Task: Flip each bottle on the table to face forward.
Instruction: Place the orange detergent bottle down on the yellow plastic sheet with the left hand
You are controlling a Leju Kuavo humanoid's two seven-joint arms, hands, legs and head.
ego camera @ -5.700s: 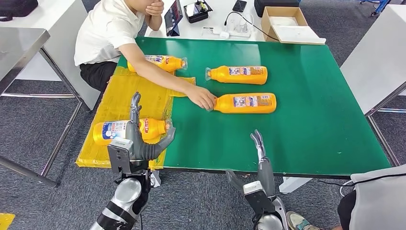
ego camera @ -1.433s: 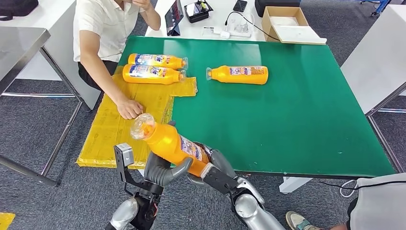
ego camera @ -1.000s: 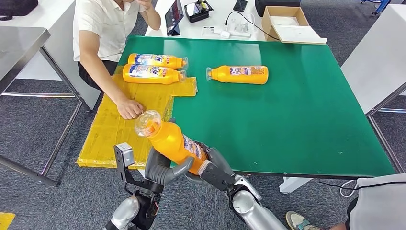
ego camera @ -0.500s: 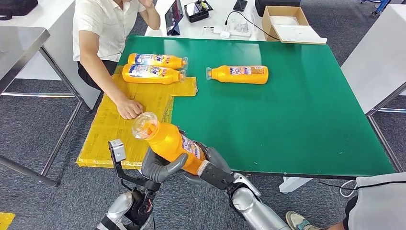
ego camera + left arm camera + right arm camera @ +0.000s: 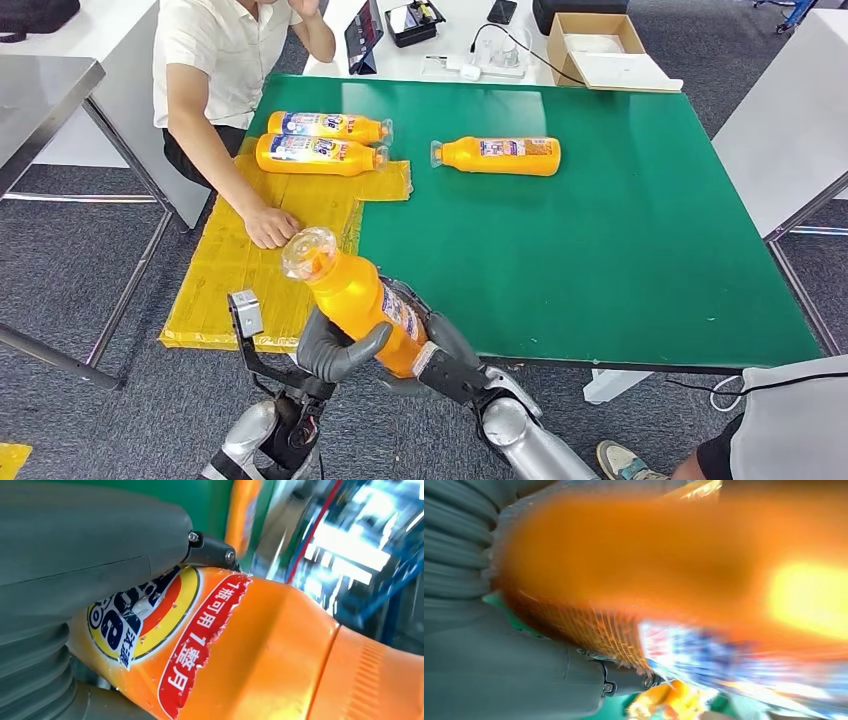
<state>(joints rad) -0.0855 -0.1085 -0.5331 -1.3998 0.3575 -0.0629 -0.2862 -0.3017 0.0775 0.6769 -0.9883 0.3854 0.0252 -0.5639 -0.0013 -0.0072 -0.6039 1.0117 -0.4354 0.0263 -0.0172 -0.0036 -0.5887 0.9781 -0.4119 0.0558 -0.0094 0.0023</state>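
Observation:
I hold an orange bottle (image 5: 355, 300) with a clear cap off the table's near left edge, tilted with its cap up and away from me. My left hand (image 5: 330, 350) grips its lower body from the left, and my right hand (image 5: 435, 350) holds it from the right. The left wrist view shows the bottle's front label (image 5: 150, 615) under my thumb (image 5: 90, 545); the right wrist view shows the bottle (image 5: 674, 570) blurred. Two bottles (image 5: 320, 154) (image 5: 325, 127) lie on the yellow mat (image 5: 260, 260) with front labels up. Another bottle (image 5: 497, 155) lies on the green table (image 5: 620, 250).
A person in a white shirt (image 5: 215, 60) sits at the table's far left, one hand (image 5: 270, 226) resting on the yellow mat just beyond my held bottle. A cardboard box (image 5: 595, 50), a tablet (image 5: 362, 35) and cables lie on the white table behind.
Over the last seconds both my hands picked up the nearer bottle from the green table. In the last second the bottle has tipped more upright, and my left wrist shifted slightly left.

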